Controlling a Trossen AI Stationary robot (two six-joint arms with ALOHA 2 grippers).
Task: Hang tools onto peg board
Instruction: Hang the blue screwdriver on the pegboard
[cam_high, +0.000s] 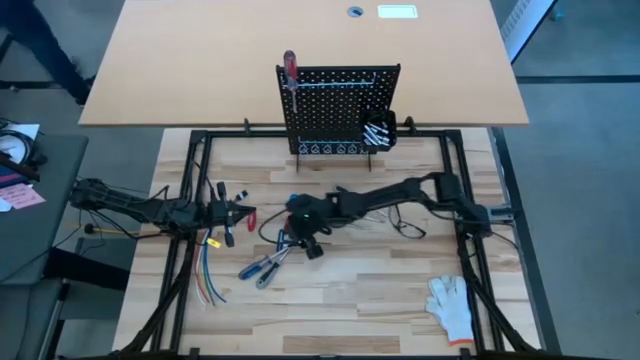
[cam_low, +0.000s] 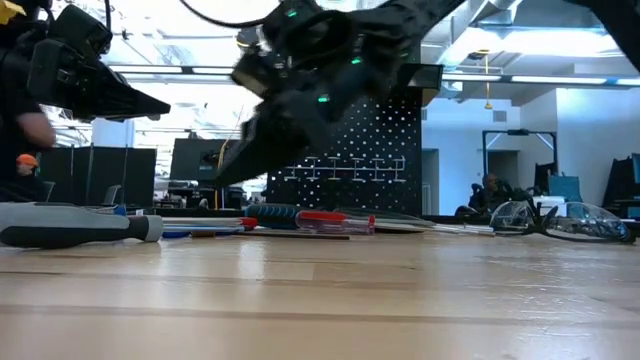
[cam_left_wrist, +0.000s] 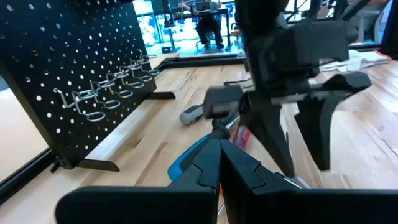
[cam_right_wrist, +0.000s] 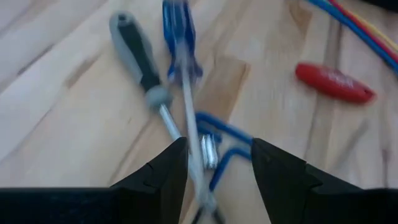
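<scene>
Your right gripper (cam_right_wrist: 214, 165) hangs open right over the blue-handled screwdriver (cam_right_wrist: 180, 37), its shaft running between the fingers among loose tools on the table (cam_high: 380, 300); the shut left gripper (cam_high: 238, 213) waits farther away.

1 red screwdriver (cam_high: 290, 68) hangs on the peg board (cam_high: 340, 110).

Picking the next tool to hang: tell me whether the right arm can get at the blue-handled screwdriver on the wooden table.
Probably yes. The right pincer hangs open directly over the blue-handled screwdriver, its shaft running between the fingers. The grey-and-black-handled screwdriver lies close alongside and might get caught too.
</scene>
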